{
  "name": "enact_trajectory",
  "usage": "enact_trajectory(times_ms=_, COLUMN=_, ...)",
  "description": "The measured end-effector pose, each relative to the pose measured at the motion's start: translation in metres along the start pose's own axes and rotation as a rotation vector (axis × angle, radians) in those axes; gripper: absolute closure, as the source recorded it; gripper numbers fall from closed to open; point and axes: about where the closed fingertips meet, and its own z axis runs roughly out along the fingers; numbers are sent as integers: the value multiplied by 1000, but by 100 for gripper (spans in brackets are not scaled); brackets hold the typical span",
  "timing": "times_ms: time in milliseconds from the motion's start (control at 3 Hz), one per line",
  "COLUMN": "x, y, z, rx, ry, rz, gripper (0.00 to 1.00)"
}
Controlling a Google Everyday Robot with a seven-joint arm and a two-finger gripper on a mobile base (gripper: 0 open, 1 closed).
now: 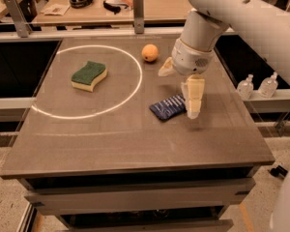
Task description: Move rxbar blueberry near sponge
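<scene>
- The wavy pale-yellow foam sponge with a green scouring top (89, 75) lies on the left of the grey bench (111, 144).
- The flat navy rxbar blueberry wrapper (167, 108) lies well to its right, its long axis slanting up to the right.
- The cream claw (178, 94) hangs at the bar's right end, fingers spread and holding nothing.
</scene>
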Motion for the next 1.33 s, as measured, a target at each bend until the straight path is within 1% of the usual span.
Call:
enact_trajectory(times_ms=333, x=2, y=-3, z=9, rx=-13, ry=-10, rz=-21, gripper=0)
enact_trajectory(times_ms=667, x=6, y=9, z=16, rx=-23, ry=-24, rz=-10, gripper=0)
enact_trajectory(times_ms=1000, x=9, y=17, z=19, rx=-25, ry=-32, rz=-2, gripper=17)
enact_trajectory(times_ms=1333, x=10, y=23, z=22, rx=-31, ry=-32, rz=-8, gripper=41)
